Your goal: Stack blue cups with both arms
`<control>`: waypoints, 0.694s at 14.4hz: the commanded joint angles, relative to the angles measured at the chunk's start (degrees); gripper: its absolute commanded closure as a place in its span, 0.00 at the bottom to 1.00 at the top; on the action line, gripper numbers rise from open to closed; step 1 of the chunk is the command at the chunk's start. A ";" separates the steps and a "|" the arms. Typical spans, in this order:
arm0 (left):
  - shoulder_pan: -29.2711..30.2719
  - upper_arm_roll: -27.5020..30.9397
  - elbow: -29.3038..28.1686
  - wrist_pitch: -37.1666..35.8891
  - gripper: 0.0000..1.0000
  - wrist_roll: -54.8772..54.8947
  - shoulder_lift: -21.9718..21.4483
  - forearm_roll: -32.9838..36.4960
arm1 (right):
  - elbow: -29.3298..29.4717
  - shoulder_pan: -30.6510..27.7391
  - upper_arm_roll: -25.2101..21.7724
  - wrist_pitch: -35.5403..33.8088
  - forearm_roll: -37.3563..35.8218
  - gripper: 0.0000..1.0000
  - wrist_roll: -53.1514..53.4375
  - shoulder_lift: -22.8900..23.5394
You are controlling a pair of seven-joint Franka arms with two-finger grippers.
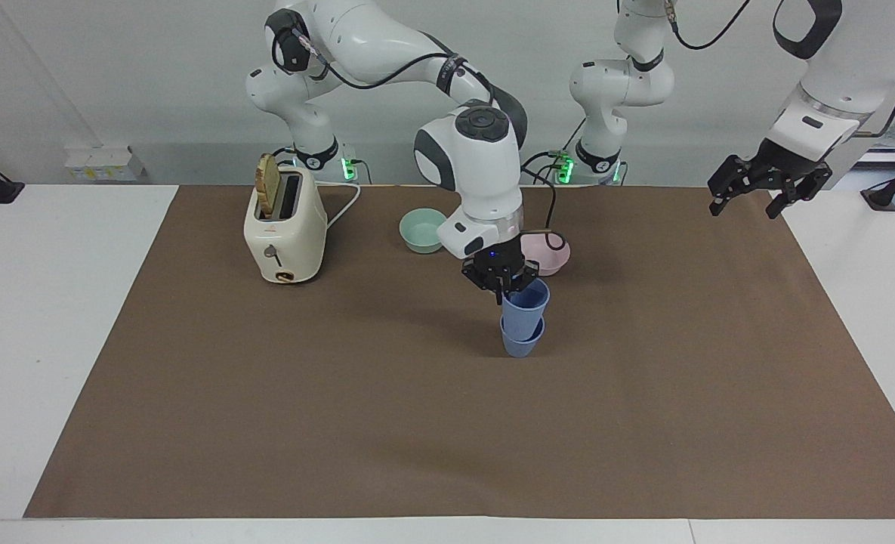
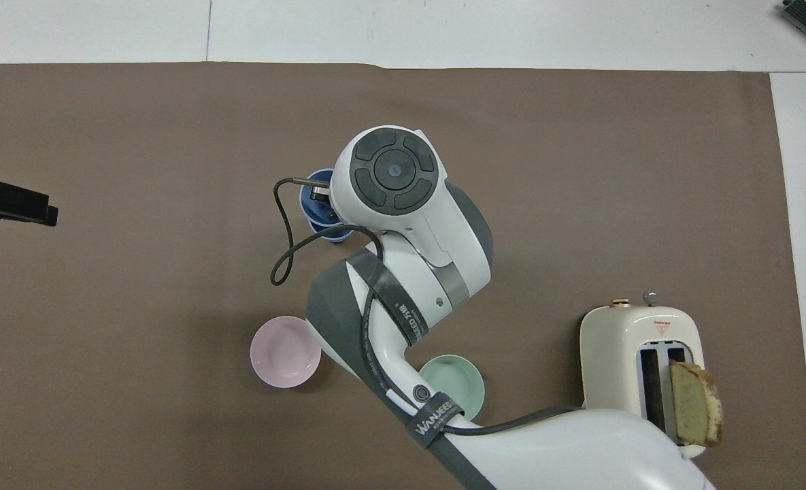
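Cups first: near the middle of the facing view we saw the lower periwinkle-blue matte plastic tumbler (image 1: 521, 344) standing upright on the brown table mat (image 1: 341, 423), with the second identical blue tumbler (image 1: 526, 306) nested into it, its upper half showing above the lower rim. We found the right arm's black two-finger gripper (image 1: 503, 281) at the top cup's rim, pinched on that rim on the side nearer the robots. In the overhead view, just left of centre, only a crescent of the blue stack (image 2: 315, 211) showed past the right arm's white wrist (image 2: 403, 197), which covered the gripper.

Higher in the facing view, just above the stack, we noted the shallow pink bowl (image 1: 549, 253), partly covered by the gripper, and beside it, toward the right arm's end, the mint-green bowl (image 1: 421, 229). Further toward that end, at upper left of the frame, stood the cream two-slot toaster (image 1: 285, 230) with a slice of bread (image 1: 268, 183) raised from one slot.

At the upper right of the facing view we saw the left arm's black gripper (image 1: 766, 185) waiting in the air over the mat's edge, its fingers spread wide and holding nothing.
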 commanded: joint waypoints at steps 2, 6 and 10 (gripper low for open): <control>0.62 -0.40 1.11 -1.21 0.00 0.79 0.46 1.04 | 1.47 -0.22 0.36 0.37 -2.07 0.00 2.00 0.91; 0.62 -0.49 1.11 -1.21 0.00 0.79 0.46 1.04 | 1.55 -1.88 -0.95 -3.65 -4.70 0.00 0.95 -1.10; 0.62 -0.49 1.11 -1.21 0.00 0.79 0.46 1.04 | 1.64 -11.28 -0.96 -16.04 -4.44 0.00 -15.53 -8.74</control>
